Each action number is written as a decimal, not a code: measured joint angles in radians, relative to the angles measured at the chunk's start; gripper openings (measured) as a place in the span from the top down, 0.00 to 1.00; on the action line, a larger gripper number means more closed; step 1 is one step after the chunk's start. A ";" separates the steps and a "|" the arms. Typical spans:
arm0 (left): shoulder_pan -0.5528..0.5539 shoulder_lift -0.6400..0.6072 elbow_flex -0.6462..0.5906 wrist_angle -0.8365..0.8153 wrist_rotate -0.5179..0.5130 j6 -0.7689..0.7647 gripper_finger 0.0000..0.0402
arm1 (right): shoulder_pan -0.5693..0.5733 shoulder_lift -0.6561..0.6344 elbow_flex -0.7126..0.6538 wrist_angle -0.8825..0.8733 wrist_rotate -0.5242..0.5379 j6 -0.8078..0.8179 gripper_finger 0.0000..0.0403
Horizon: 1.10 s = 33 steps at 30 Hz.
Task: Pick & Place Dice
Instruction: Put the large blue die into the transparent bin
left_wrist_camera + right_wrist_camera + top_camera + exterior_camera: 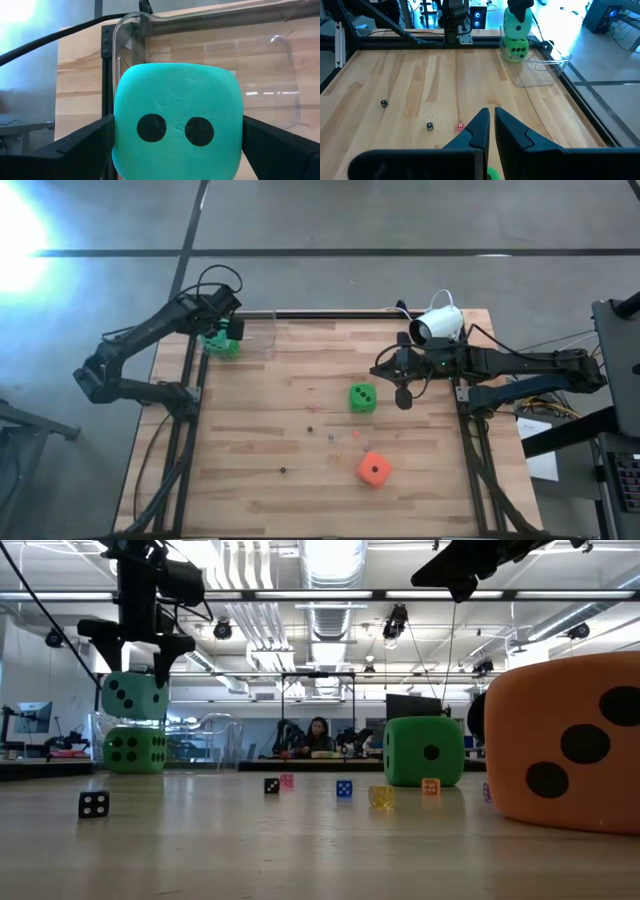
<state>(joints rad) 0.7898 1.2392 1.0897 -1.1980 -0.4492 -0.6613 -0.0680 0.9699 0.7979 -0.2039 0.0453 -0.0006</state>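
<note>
At the table's far left corner a teal die (pixel 135 695) sits stacked on a bright green die (pixel 135 748), inside a clear tray (pixel 258 335). My left gripper (pixel 135 652) hangs over the stack, open, one finger on each side of the teal die (pixel 177 125). A second green die (pixel 362 397) and an orange-red die (pixel 374 469) rest on the wood right of centre. My right gripper (pixel 404 395) hovers shut above the table just right of that green die, holding nothing. My left gripper comes down on the teal die slanting from above, and its fingers (pixel 85 147) stand close against two opposite sides (pixel 117 135). Whether they touch it, I cannot tell. The die sits level, its underside on the green die.
Several tiny dice (pixel 330 435) lie scattered mid-table, one black one (pixel 283 471) nearer the front. A white camera (pixel 438 326) stands at the far right edge. Bare wood lies at the near left. A person (pixel 318 735) sits in the room beyond.
</note>
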 joint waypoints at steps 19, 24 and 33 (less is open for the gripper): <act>-0.001 0.000 0.000 0.001 0.031 -0.031 0.10 | 0.000 0.000 0.000 0.000 0.000 0.000 0.93; -0.001 0.000 0.000 -0.003 0.031 -0.040 0.03 | 0.000 0.000 0.000 0.000 0.000 0.000 0.93; -0.004 0.000 0.000 0.061 0.149 -0.017 0.01 | 0.000 0.000 0.000 0.000 0.000 0.000 0.93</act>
<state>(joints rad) 0.7860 1.2392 1.0897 -1.1371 -0.3004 -0.6781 -0.0680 0.9699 0.7979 -0.2039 0.0453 -0.0005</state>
